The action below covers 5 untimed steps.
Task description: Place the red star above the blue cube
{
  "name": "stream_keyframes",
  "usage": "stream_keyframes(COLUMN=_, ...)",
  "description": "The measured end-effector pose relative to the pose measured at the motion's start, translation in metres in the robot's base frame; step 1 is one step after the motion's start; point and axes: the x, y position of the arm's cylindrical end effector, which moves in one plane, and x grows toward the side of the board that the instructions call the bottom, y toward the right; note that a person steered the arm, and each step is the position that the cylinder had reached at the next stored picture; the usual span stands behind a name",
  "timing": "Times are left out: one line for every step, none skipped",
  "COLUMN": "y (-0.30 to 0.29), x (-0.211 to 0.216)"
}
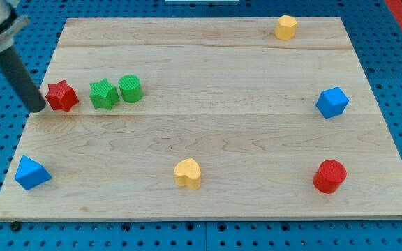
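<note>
The red star (62, 95) lies on the wooden board (208, 139) near its left edge. My tip (38, 108) is just left of the red star, close to or touching it. The blue cube (332, 102) sits far off at the view's right, at about the same height as the star. The dark rod rises from the tip toward the view's top left.
A green star (104, 94) and a green cylinder (130, 88) stand right of the red star. A blue triangular block (31, 173) is at bottom left, a yellow heart (187, 173) at bottom middle, a red cylinder (329, 176) at bottom right, a yellow hexagon (286, 27) at top right.
</note>
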Motion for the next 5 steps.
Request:
stream_keyframes(y=0.021, x=-0.009)
stream_keyframes(y=0.047, x=-0.012)
stream_keyframes(y=0.035, x=-0.027)
stream_keyframes(y=0.089, x=-0.054)
stream_keyframes(y=0.112, x=-0.074)
